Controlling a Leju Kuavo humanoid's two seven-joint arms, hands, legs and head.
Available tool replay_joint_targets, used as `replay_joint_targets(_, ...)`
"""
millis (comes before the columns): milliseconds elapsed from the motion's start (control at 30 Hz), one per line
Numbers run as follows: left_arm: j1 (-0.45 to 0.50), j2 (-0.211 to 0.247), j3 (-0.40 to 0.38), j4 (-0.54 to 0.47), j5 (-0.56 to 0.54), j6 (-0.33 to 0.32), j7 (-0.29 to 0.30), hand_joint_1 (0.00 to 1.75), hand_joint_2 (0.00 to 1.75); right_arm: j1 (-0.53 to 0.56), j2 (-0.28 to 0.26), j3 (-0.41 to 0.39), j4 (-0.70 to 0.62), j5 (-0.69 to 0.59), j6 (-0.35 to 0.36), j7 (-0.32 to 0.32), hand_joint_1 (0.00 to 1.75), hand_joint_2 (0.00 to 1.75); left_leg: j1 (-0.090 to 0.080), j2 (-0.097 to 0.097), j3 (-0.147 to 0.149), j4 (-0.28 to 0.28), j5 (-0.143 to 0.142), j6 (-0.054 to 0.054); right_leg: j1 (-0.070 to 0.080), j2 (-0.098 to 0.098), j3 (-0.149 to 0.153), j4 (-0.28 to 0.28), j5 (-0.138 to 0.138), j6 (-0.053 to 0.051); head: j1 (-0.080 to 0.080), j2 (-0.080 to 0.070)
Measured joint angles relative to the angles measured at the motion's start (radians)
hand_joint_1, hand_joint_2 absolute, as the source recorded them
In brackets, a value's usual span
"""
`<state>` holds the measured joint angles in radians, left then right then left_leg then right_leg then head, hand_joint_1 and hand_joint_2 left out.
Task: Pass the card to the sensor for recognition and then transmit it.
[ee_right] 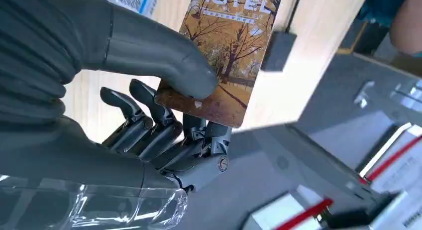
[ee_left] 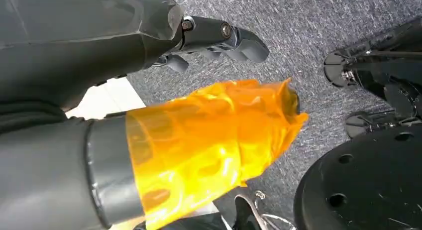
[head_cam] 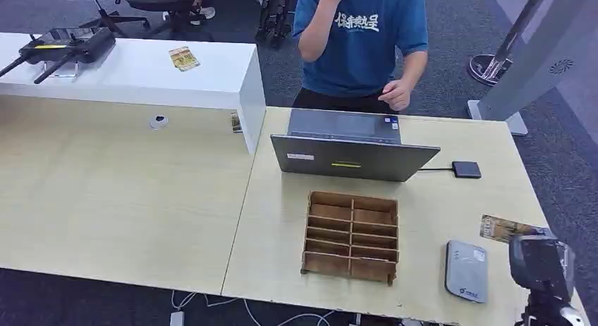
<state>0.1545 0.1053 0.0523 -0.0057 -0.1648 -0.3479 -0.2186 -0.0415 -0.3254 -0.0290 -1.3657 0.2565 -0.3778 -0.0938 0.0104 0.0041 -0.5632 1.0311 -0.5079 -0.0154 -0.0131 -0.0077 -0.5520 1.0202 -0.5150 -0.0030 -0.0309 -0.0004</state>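
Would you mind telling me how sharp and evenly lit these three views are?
Head view: even light, sharp; faint sheen on the laptop lid. Left wrist view: orange film glares and lies soft, close to the lens. Right wrist view: card in the right hand crisp, background blurred, pale tabletop bright.

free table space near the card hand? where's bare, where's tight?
Bare: the wide tabletop left of the wooden organizer, and the strip between the organizer and the grey reader. Tight: the right edge, where the right hand holds the card beside the reader, and around the laptop.
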Motion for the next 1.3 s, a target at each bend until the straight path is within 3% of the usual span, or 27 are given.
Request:
replay_joint_targets(167, -0.002, -0.005, 0.0, 0.0, -0.011, 0.013, 0.0, 0.0, 0.0, -0.012, 0.008, 0.0, -0.032, 0.194, -0.104, 0.028, 1.75, 1.75, 0.0, 0.0, 0.0, 0.0, 0.0, 0.0, 0.0, 0.0, 0.0, 0.0, 0.0, 0.0, 0.0, 0.0)
replay_joint_targets(333, -0.003, -0.008, 0.0, 0.0, -0.016, 0.014, 0.0, 0.0, 0.0, -0.024, 0.015, 0.0, -0.05, 0.28, -0.146, 0.04, 1.75, 1.75, 0.0, 0.0, 0.0, 0.0, 0.0, 0.0, 0.0, 0.0, 0.0, 0.0, 0.0, 0.0, 0.0, 0.0)
replay_joint_targets(533, -0.009, -0.008, 0.0, 0.0, -0.035, 0.022, 0.0, 0.0, 0.0, -0.061, 0.024, 0.0, -0.06, 0.478, -0.221, 0.077, 1.75, 1.75, 0.0, 0.0, 0.0, 0.0, 0.0, 0.0, 0.0, 0.0, 0.0, 0.0, 0.0, 0.0, 0.0, 0.0)
replay_joint_targets(833, -0.023, -0.003, 0.0, 0.0, -0.061, 0.022, 0.0, 0.0, 0.0, -0.181, 0.032, 0.008, -0.024, 0.612, -0.226, 0.129, 1.75, 1.75, 0.0, 0.0, 0.0, 0.0, 0.0, 0.0, 0.0, 0.0, 0.0, 0.001, 0.0, 0.0, 0.0, 0.0)
replay_joint_targets(1067, -0.036, 0.002, 0.0, 0.0, -0.081, 0.022, 0.003, 0.0, 0.0, -0.347, 0.045, 0.069, 0.063, 0.716, -0.198, 0.193, 1.75, 1.75, 0.0, -0.001, 0.0, 0.0, 0.001, -0.001, 0.0, -0.001, 0.0, 0.001, 0.0, 0.0, 0.0, 0.0)
replay_joint_targets(1300, -0.039, 0.004, 0.0, 0.0, -0.093, 0.022, 0.005, 0.0, 0.0, -0.419, 0.054, 0.106, 0.109, 0.764, -0.198, 0.219, 1.75, 1.75, 0.0, -0.001, -0.001, 0.0, 0.001, -0.001, 0.0, -0.001, -0.002, 0.002, 0.0, 0.0, 0.0, 0.0)
